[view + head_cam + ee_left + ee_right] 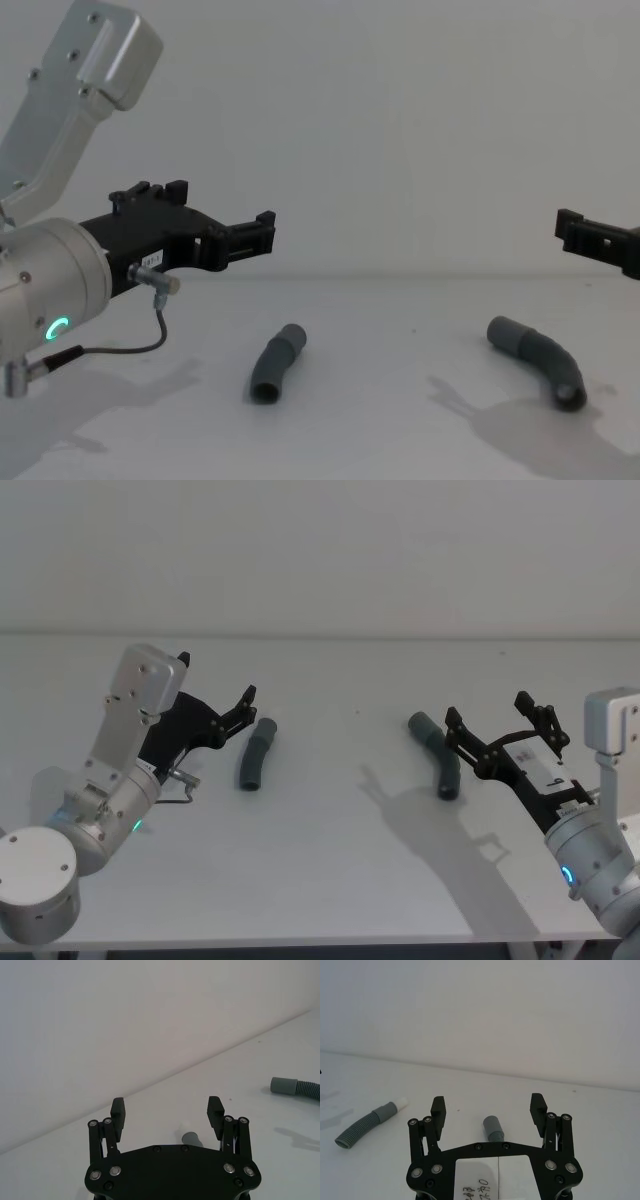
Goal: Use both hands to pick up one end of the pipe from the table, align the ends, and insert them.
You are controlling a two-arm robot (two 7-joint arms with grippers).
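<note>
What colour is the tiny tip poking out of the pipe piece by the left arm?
White stub, on a grey collar; right wrist view shows it best.

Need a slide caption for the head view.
Left pincer open by left pipe, right pincer open by right pipe; both pipes lie apart on the table, ungrasped.

**Count of items.** Pipe pieces: two, the left piece [255,754] and the right piece [437,752]; each is one bent tube with one ribbed middle. White stub [402,1102]: one, on the left piece. Grippers: two, the left gripper [166,1105] and the right gripper [488,1101]; each has two fingers [118,1110], four in all. Arms: two, the left arm [120,740] and the right arm [600,860]. Lit rings: two, a left ring [60,326] and a right ring [568,873], one per arm. Cable [130,345]: one, at the left arm. Table [330,880]: one. Wall [320,550]: one.
</note>
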